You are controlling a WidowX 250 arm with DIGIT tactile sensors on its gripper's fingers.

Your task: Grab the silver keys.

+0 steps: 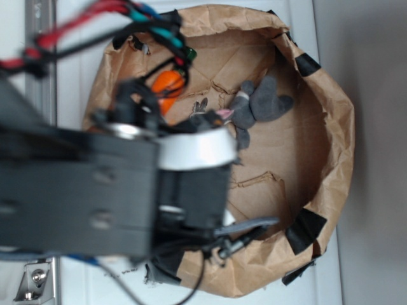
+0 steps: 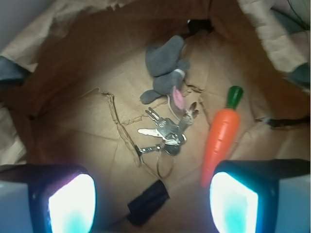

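The silver keys lie on the brown paper floor of the bowl-shaped paper nest, just below the grey plush bunny and left of the orange toy carrot. In the wrist view my gripper is open and empty, its two glowing pads wide apart, above and in front of the keys. In the exterior view the arm hides the lower left of the nest; only a bit of the keys shows beside the bunny and carrot.
The crumpled paper walls ring the floor, patched with black tape. A black tape strip lies on the floor between my pads. A thin wire ring trails from the keys toward me.
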